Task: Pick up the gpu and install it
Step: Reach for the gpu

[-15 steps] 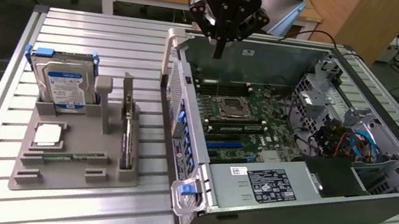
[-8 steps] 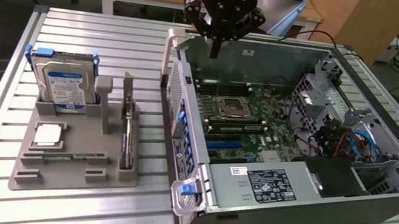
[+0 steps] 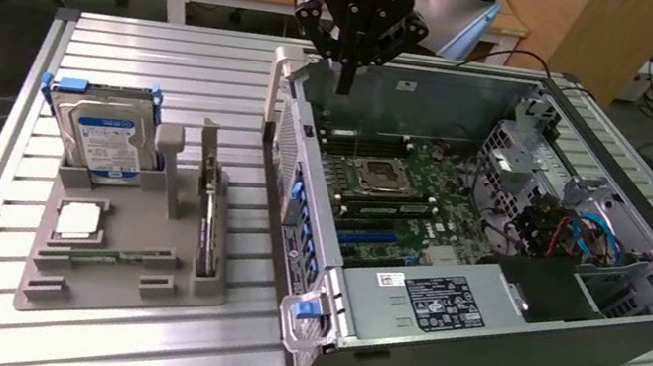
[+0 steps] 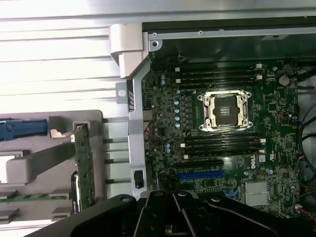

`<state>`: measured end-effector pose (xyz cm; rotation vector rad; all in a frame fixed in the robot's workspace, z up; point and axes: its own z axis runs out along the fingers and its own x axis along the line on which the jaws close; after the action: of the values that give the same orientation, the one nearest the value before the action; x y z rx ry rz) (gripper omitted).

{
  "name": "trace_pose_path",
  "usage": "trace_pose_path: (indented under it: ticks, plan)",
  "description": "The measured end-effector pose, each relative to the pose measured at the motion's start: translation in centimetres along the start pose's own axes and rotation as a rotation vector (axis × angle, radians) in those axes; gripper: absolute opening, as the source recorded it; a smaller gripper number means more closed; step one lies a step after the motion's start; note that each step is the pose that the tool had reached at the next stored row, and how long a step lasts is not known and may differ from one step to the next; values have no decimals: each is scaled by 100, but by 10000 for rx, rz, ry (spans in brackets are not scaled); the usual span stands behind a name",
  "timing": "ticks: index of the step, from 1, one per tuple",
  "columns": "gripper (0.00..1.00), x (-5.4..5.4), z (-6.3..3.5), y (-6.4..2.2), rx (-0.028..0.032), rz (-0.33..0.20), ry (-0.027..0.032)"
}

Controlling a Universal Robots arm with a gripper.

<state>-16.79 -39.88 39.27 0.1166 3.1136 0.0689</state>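
Your gripper [image 3: 344,83] [image 4: 173,197] hangs over the far end of the open computer case [image 3: 538,353], just above its far rim on the exterior view's left side. The jaws are closed, fingers pressed together, with nothing between them.

The gpu [image 3: 208,218] [image 4: 84,165] is not picked up. You see it standing on edge in a slot of the grey tray [image 3: 118,295], on the exterior view's left of the case and just beside the case's side wall. It is well apart from the gripper, nearer the camera than the fingers. In the wrist view its green board edge runs alongside the case frame [image 4: 136,123], with slatted table between them.

Also on the tray:
- The hard drive [image 3: 105,139], blue-white label, sits upright in its holder at the far left corner.
- A square chip [image 3: 78,220] lies flat nearer the camera.
- A narrow green memory stick [image 3: 105,257] lies flat just near of the chip.

The case lies on its side on the metal slatted table [image 3: 159,63], lid off. Inside, you see the motherboard [image 3: 410,208] [image 4: 168,98] with the open CPU socket [image 3: 379,174] [image 4: 224,111]. The blue expansion slot [image 3: 371,237] [image 4: 200,175] has no card in it. The power supply [image 3: 433,305] with its black label sits at the near end.
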Motion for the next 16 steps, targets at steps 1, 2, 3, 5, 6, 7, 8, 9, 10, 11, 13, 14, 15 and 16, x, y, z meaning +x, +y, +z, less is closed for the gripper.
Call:
trace_pose_path:
  ticks: [1,2,3,5,6,7,8,9,10,11,13,14,15,16]
  plan:
    - [11,6,0,0,0,0,0]
    - [11,11,0,-1,0,0,0]
    - [11,14,-1,-1,1,0,1]
    - [11,19,-1,-2,1,-1,1]
    - [11,21,-1,-2,1,-1,0]
    - [11,24,-1,-2,1,0,1]
    - [11,27,-1,-2,1,0,1]
    - [11,30,-1,-2,1,0,0]
    - [11,32,-1,-2,1,0,1]
    - [11,35,-1,-3,1,0,0]
    - [11,41,-1,-3,1,0,1]
    - [11,44,-2,-3,1,-1,1]
    - [11,47,-2,-4,1,-1,1]
    - [11,49,-1,-4,1,0,0]
